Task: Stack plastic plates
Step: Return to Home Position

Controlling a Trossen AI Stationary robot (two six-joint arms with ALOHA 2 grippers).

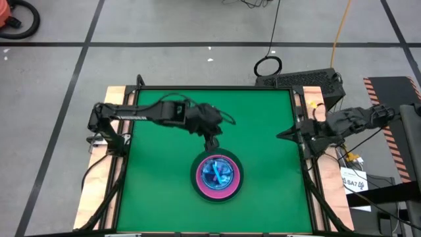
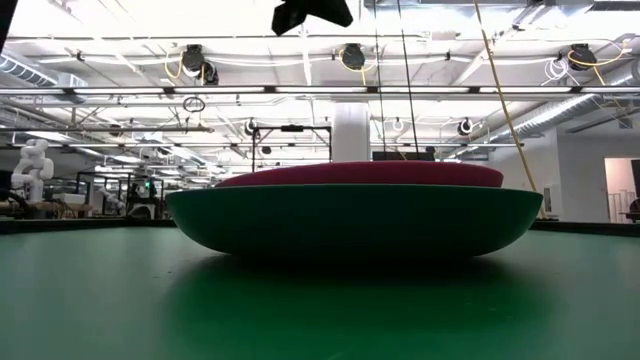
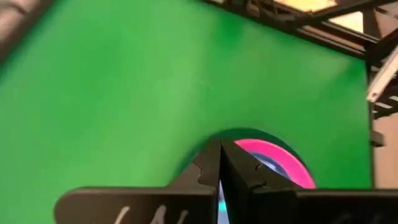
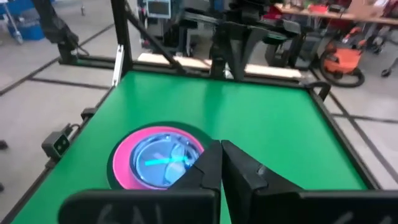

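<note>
Nearest, I see the plastic plates [image 1: 217,174] stacked on the green table [image 1: 158,191], cyan topmost, dark green beneath, just beyond them my left gripper [image 1: 211,143], fingers together, empty, farther off my right gripper [image 1: 281,135] at its edge, likewise closed.

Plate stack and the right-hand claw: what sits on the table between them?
Nothing: the high view shows only bare green mat between right gripper and plate stack.

Plates [image 1: 216,175] stacked on table [image 1: 164,197]; left gripper [image 1: 212,142] just beside them; right gripper [image 1: 281,136] at right edge.
</note>
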